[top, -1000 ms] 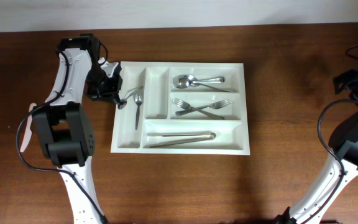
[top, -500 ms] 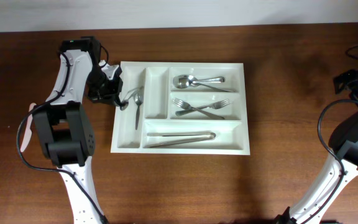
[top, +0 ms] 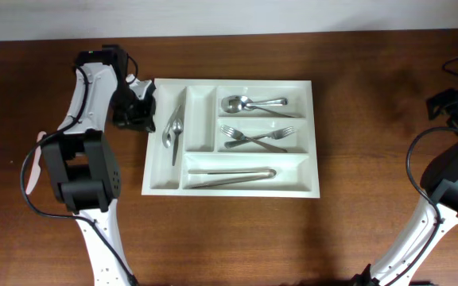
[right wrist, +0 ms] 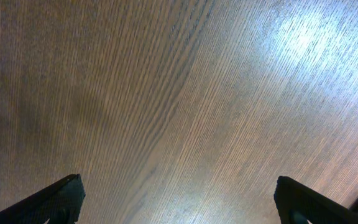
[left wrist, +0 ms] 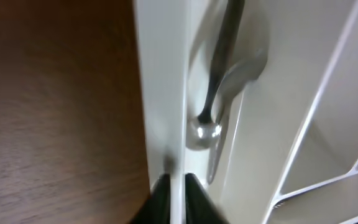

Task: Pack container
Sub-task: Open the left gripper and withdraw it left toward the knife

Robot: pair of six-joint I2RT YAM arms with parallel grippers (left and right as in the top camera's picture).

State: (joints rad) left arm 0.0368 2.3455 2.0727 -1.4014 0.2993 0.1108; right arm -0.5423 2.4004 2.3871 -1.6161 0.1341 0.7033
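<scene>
The white container [top: 233,82] lies mid-table with five compartments. Its far-left narrow compartment holds two small spoons [top: 171,132], lying free. My left gripper [top: 145,117] is at the container's left wall. In the left wrist view its jaws [left wrist: 178,186] are almost together, one on each side of the thin white rim [left wrist: 166,93], and the spoons [left wrist: 221,74] lie just inside the wall. My right gripper [right wrist: 179,199] is wide open and empty above bare wood at the far right.
The other compartments hold spoons [top: 253,103], forks [top: 257,137] and tongs [top: 230,175]; the second narrow compartment [top: 201,119] is bare. A pale thin object [top: 32,168] lies on the table by the left arm's base.
A spoon that stood tilted at my left gripper's tip now lies flat in the far-left compartment beside the other spoon. The left gripper has barely moved. The right arm is still.
</scene>
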